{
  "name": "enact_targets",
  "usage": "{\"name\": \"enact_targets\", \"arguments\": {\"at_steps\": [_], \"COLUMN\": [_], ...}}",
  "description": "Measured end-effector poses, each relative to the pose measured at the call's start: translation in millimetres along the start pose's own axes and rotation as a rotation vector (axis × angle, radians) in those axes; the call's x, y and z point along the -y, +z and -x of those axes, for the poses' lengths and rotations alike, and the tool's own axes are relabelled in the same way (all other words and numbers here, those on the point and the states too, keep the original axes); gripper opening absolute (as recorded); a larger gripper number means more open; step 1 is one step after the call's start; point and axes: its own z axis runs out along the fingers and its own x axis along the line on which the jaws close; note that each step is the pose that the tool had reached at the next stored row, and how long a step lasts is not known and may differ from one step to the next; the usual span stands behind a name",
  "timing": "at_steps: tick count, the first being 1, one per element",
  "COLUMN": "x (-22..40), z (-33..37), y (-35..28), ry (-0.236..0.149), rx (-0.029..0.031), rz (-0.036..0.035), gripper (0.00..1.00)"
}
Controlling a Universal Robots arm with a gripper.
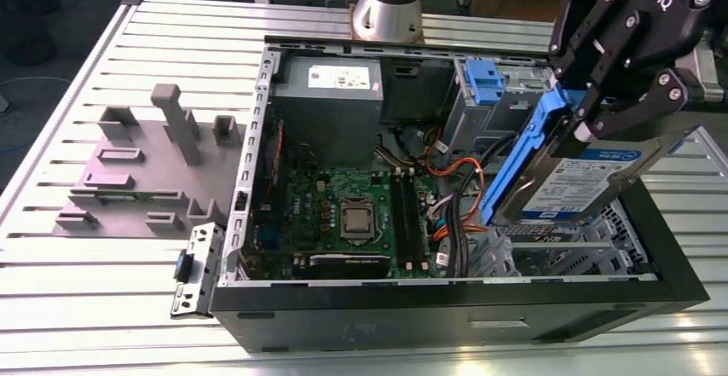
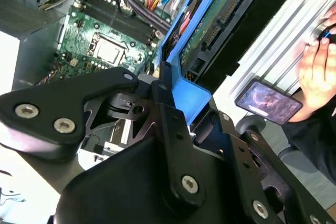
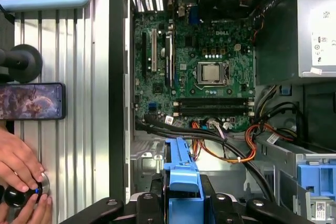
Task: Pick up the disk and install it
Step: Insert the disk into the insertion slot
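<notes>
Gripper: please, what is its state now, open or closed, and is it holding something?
Gripper: closed on the flat silver-grey disk in blue plastic rails, held tilted above the open black computer case.

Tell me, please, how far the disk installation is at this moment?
Done: the tool has picked up the disk by its blue rail. In hand: the disk hangs tilted above the open computer case, near the drive cage. Left: it is not yet seated.
</notes>
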Motion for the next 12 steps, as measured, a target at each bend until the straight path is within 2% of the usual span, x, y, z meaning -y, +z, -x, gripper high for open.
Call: {"name": "enact_targets", "arguments": {"at_steps": [4, 12], "x": [9.0, 19.5], "z": [0.3, 0.6], "y": [1.9, 6.3], "ry": [0.000, -0.003], "rx": [0.0002, 0.0000], "rz": [0.0000, -0.0001], "gripper": [0.36, 0.36]}}
